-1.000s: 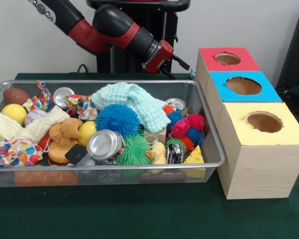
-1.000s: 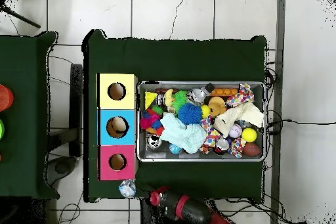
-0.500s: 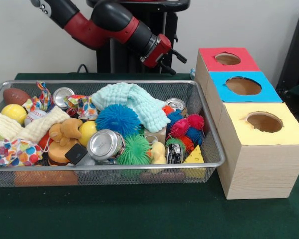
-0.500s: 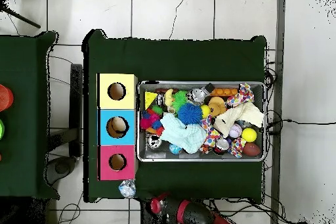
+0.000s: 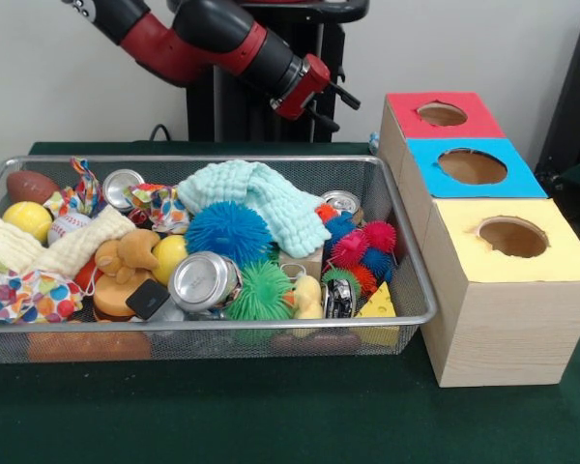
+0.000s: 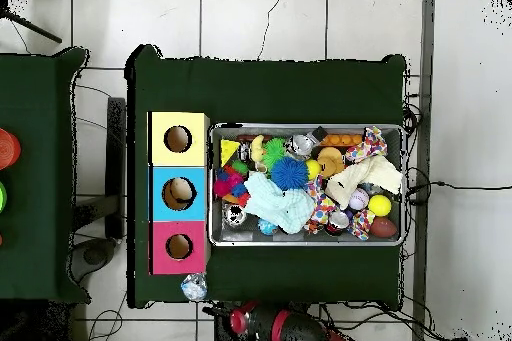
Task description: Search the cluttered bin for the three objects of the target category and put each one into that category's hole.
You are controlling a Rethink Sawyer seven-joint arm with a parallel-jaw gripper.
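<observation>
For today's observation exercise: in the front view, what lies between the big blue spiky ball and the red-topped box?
In the front view, the pale green cloth lies between the blue spiky ball and the red-topped box, then a silver can and the basket's wire wall.

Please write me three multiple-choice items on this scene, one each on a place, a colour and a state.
1. Where is the claw?
A. Down among the toys
B. Raised behind the bin's far rim
C. Over the yellow box

2. What colour is the middle box in the row of three?
A. Red
B. Yellow
C. Blue

3. What does the claw hold?
A. Nothing
B. A can
C. A cloth

Key: 1 B, it hangs above and beyond the wire bin. 2 C, blue sits between red and yellow. 3 A, its spread fingers are bare.
</observation>
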